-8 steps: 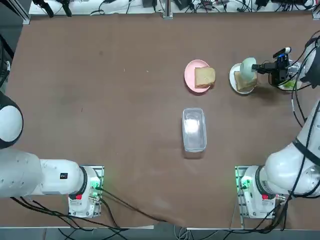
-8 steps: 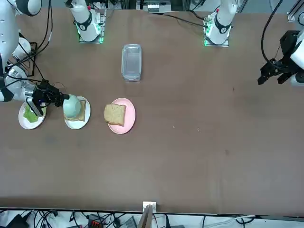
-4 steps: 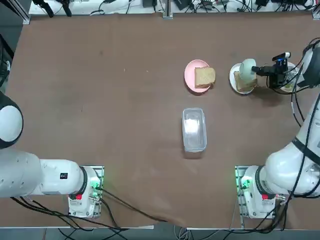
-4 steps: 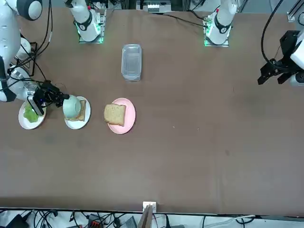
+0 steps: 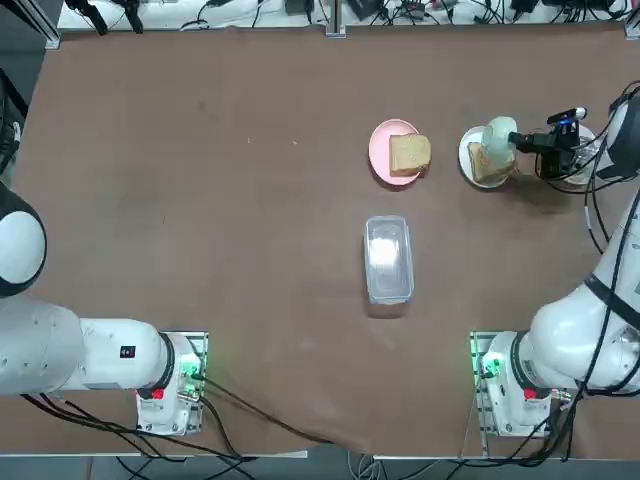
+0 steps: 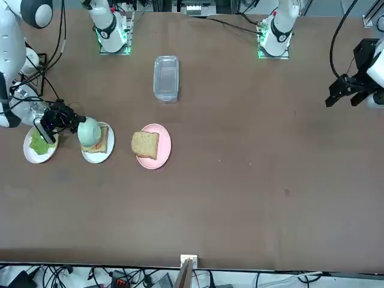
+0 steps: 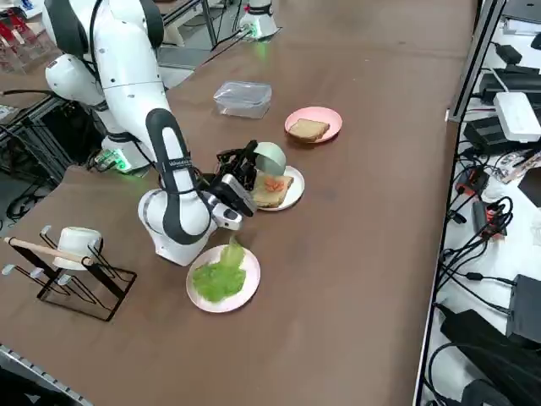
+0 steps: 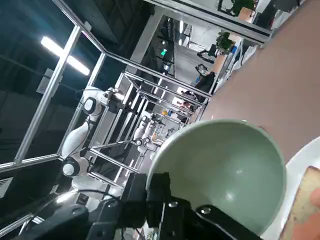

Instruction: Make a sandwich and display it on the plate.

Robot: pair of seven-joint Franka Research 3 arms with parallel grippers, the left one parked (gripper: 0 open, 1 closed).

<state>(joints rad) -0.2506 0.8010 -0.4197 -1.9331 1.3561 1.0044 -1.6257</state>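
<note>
1. Currently, seen from overhead, a clear lidded plastic container (image 5: 388, 260) is sitting on the worktop (image 5: 250, 260).
2. Just beyond it, the pink plate (image 5: 380, 152) is carrying one bread slice (image 5: 410, 155).
3. Farther right, the white plate (image 5: 467, 160) is holding the other bread slice (image 7: 269, 200), with orange filling (image 7: 275, 183) lying on top.
4. Over that plate, a pale green bowl (image 5: 499, 138) is tilting on its side; the right claw (image 5: 516, 141) is pinching its rim.
5. Rightmost, green lettuce (image 7: 220, 276) is resting on a pale pinkish-white plate (image 7: 245, 292).
</note>
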